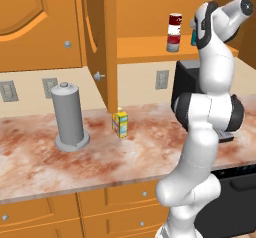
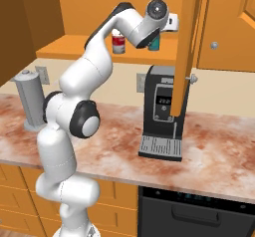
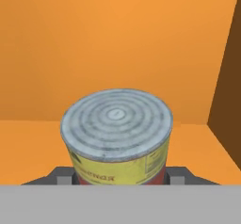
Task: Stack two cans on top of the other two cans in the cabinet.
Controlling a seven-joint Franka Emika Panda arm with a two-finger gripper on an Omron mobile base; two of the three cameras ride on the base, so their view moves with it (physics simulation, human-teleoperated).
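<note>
In the hand view a can (image 3: 117, 133) with a ringed grey lid, a yellowish label and a red band sits between my fingertips (image 3: 63, 175); my gripper (image 3: 120, 175) is shut on it, inside the cabinet (image 1: 145, 49). On the shelf the dark red and white can (image 1: 175, 23) stands on top of the grey can with a red band (image 1: 173, 43). The teal can (image 2: 154, 43) stands to their right, just under my hand (image 2: 171, 21), and peeks out beside the gripper (image 1: 199, 32). My wrist and hand hide the held can in the right base view.
The cabinet's open door (image 1: 100, 42) hangs over the counter, its knob (image 1: 98, 75) sticking out. On the marbled counter (image 1: 75, 162) stand a tall grey canister (image 1: 68, 114), a yellow carton (image 1: 120, 123) and a black coffee machine (image 2: 162, 114).
</note>
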